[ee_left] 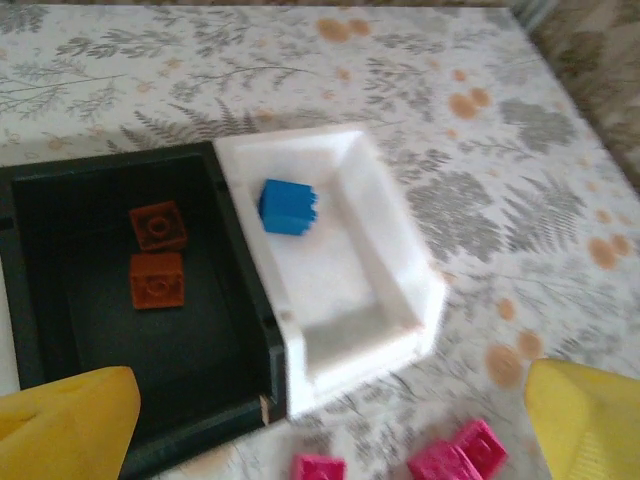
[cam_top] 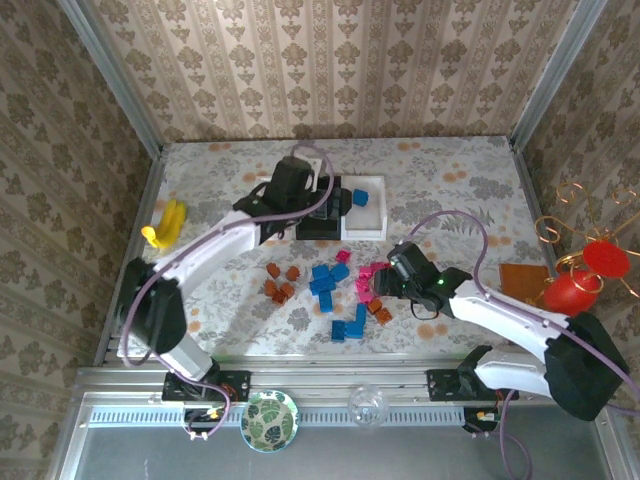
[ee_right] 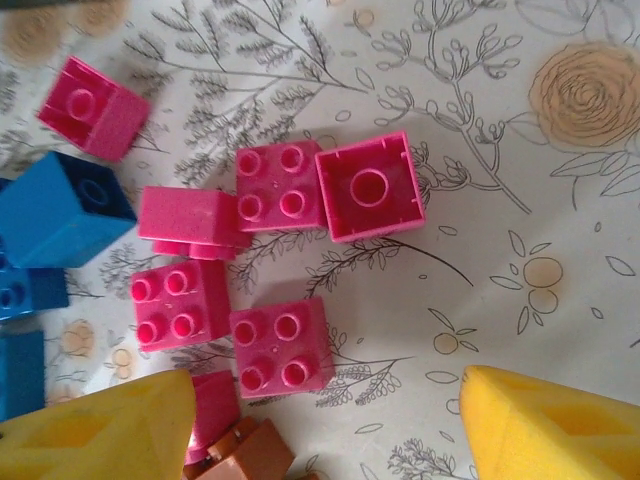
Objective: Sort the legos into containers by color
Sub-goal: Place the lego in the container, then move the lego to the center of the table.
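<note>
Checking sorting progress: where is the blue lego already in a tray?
Left wrist view: the blue lego lies in the white tray, right of the black tray.

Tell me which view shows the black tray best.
Left wrist: it looks into the black tray, with two orange bricks inside. In the top view the left arm covers most of it.

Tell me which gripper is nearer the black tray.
Left. The left gripper hovers over the black tray at the far middle of the table; the right gripper is well apart from it, over the pink bricks nearer the front.
</note>
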Controlling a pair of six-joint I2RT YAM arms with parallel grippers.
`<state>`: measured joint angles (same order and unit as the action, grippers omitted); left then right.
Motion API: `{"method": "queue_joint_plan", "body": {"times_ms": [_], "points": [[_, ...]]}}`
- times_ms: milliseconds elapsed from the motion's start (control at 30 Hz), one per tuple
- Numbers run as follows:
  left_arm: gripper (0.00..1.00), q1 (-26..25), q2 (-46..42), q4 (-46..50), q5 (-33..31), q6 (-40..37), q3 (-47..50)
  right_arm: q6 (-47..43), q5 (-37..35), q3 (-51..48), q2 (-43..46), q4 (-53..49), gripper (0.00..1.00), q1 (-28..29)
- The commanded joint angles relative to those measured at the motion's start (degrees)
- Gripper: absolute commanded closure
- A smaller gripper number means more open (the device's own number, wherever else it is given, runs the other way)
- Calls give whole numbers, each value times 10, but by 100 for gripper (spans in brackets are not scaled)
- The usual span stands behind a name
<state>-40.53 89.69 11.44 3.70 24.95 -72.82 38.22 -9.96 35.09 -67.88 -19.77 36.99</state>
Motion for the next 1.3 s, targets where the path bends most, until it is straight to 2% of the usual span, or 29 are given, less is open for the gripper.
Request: {"method": "queue_joint_plan", "body": {"times_ms": [0,167,367,533,667,900,1100,1267], "points": [[0,-21,-57,-34,-7,17,87,15,3,5,-20,6,28,-3],[0,-58,-173,-58,-56,25,222,26,-25,-9,-4,31,30,-7],[0,-93,-293,-27,-127,41,315,0,67,-11,-24,74,37,-104],[0,-95,-383,-16,-136,56,378,-34,92,26,-92,71,45,-144],[0,-96,-409,23,-147,64,390,-38,89,39,-140,82,47,-157],[0,-96,-424,28,-146,82,412,-34,67,50,-189,68,53,-170],[0,-96,-426,40,-149,82,413,-8,1,49,-152,23,57,-182],[0,-95,-427,38,-148,88,420,-27,12,54,-108,21,55,-187]]}}
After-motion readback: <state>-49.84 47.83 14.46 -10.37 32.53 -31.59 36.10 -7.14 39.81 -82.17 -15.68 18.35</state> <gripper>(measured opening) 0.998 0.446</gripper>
